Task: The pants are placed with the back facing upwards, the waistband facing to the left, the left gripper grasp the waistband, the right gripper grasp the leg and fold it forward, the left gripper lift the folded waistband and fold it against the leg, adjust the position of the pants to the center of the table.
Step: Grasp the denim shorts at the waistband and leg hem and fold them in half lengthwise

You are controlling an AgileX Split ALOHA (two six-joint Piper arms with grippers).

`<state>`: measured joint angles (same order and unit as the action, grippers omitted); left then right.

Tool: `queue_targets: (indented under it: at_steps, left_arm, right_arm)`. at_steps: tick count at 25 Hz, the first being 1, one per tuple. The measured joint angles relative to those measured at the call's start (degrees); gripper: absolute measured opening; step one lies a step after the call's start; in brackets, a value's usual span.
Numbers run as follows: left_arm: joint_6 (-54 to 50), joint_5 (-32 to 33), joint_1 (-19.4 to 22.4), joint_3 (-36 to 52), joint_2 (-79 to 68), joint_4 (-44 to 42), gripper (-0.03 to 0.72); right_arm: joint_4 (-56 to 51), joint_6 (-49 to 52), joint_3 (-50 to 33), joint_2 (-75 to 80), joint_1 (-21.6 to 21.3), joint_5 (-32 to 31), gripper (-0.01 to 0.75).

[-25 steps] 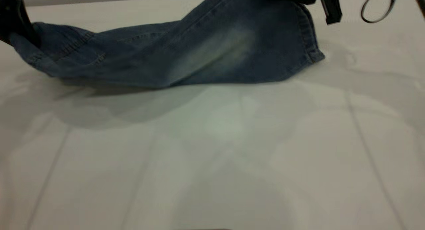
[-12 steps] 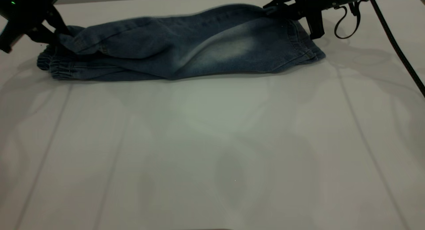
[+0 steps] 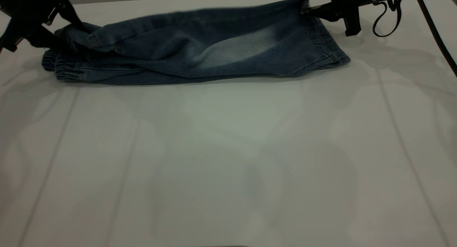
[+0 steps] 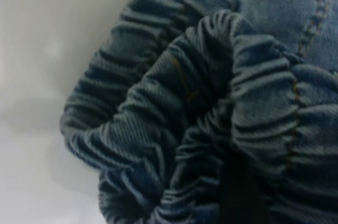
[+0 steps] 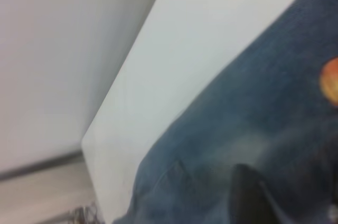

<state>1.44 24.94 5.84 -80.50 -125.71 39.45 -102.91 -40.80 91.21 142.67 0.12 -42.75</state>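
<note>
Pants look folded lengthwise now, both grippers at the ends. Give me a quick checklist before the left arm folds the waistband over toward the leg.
1. Left gripper shut on the waistband: not ok, it is opening.
2. Lengthwise fold of the pants down on the table: ok, though the top layer bunches near the waistband.
3. Right gripper off the leg: not ok, it is still opening at the far hem corner.
4. Both waistband layers gripped: cannot tell.
5. Pants centred: not ok, they lie near the far edge.
</note>
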Motion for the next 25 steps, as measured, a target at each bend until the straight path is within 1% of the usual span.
queue_targets:
  at_steps: [1, 4, 6, 8, 11, 14, 17, 20, 25]
  left_arm:
    - [1.2, 0.1, 0.0, 0.0, 0.1, 0.1, 0.472]
    - [3.2, 0.4, 0.0, 0.0, 1.1, 0.1, 0.568]
    - [3.6, 0.2, 0.0, 0.0, 2.4, 0.1, 0.589]
    - [2.8, -1.0, 0.0, 0.0, 3.2, 0.4, 0.591]
    - [-1.4, -3.4, 0.0, 0.0, 3.4, 0.6, 0.583]
    - [-4.1, -3.8, 0.0, 0.0, 3.4, 0.5, 0.581]
    - [-7.2, -5.5, 0.0, 0.0, 3.4, 0.5, 0.58]
    - [-9.4, -9.2, 0.0, 0.0, 3.4, 0.5, 0.58]
    - [-10.1, -15.3, 0.0, 0.0, 3.4, 0.5, 0.58]
  right_arm:
    - [0.0, -0.8, 0.3, 0.0, 0.0, -0.9, 0.344]
    - [0.0, -3.9, 1.0, -0.5, 0.0, -3.6, 0.472]
    - [0.1, -6.1, 1.1, -1.4, 0.0, -4.2, 0.535]
    - [0.1, -7.4, 1.2, -2.5, 0.0, -4.5, 0.575]
    - [0.1, -7.9, 1.2, -3.4, 0.0, -5.4, 0.582]
    - [0.2, -8.0, 1.2, -3.4, 0.0, -6.6, 0.581]
    - [0.2, -8.0, 1.2, -3.4, 0.0, -7.8, 0.581]
    - [0.3, -8.0, 1.2, -3.4, 0.0, -9.0, 0.581]
    - [1.6, -8.0, 1.2, -3.4, 0.0, -9.6, 0.58]
